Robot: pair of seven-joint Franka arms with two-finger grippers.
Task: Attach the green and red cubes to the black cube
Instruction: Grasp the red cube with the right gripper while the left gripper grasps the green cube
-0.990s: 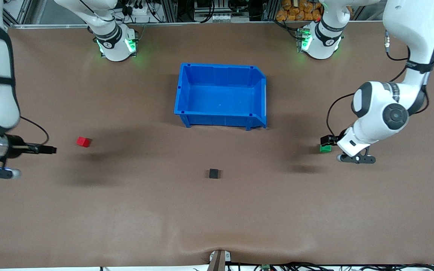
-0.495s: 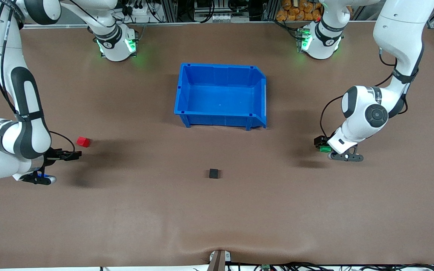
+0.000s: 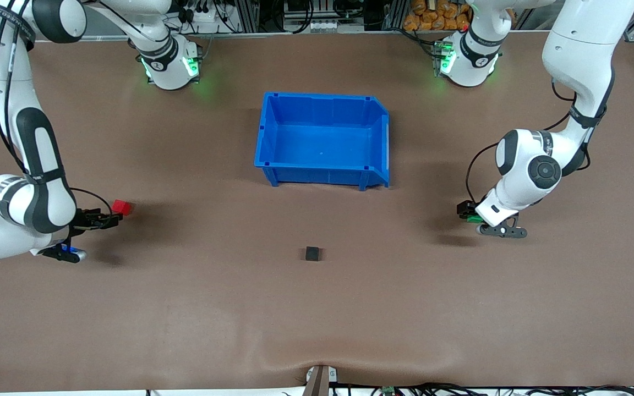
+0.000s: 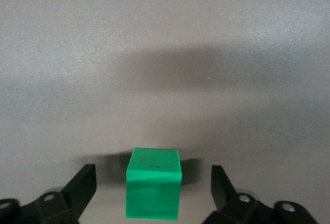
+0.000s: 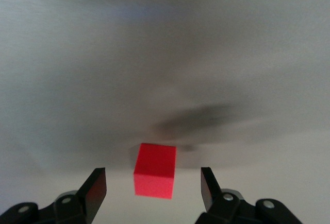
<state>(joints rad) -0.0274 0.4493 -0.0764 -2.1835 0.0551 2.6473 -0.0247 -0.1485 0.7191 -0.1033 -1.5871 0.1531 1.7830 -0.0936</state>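
Observation:
The black cube (image 3: 312, 253) lies on the table, nearer to the front camera than the blue bin. The red cube (image 3: 122, 207) lies toward the right arm's end of the table; in the right wrist view the red cube (image 5: 154, 170) sits between my right gripper's open fingers, untouched. My right gripper (image 3: 107, 220) is low beside it. The green cube (image 3: 475, 219) lies toward the left arm's end, mostly hidden by my left gripper (image 3: 466, 212). In the left wrist view the green cube (image 4: 153, 190) sits between the open fingers with gaps on both sides.
A blue bin (image 3: 325, 168), open and empty, stands at mid-table toward the robots' bases. The brown table mat (image 3: 317, 319) spreads wide around the black cube.
My right gripper has swung in and down toward the red cube. My left gripper has lowered around the green cube. The cubes have not moved.

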